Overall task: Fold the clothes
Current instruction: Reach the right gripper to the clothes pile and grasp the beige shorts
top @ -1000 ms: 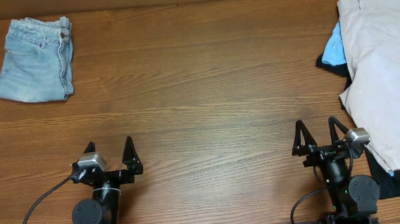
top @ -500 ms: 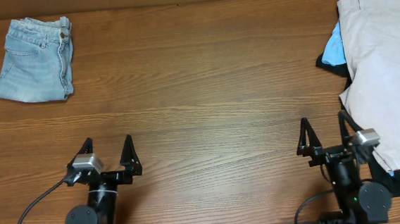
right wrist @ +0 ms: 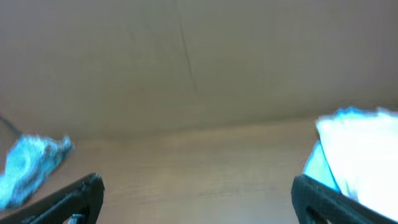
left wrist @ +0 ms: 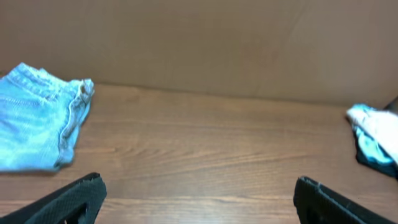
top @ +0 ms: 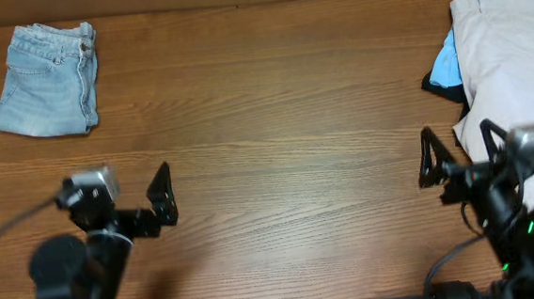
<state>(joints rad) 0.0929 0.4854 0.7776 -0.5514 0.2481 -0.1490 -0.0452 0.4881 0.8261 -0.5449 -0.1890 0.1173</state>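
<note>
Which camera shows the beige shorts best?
The overhead view: the beige shorts lie spread out at the right, though cropped by the frame edge. The right wrist view catches just a blurred pale corner of them. The left wrist view shows only a small, distant bundle at its far right.

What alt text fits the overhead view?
Pale beige shorts lie spread at the table's right edge, over black and blue garments. Folded denim shorts sit far left. The left hand and right hand are open and empty near the front.

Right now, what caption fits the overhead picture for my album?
Left fingers and right fingers open; beige shorts lie right, denim shorts left.
</note>
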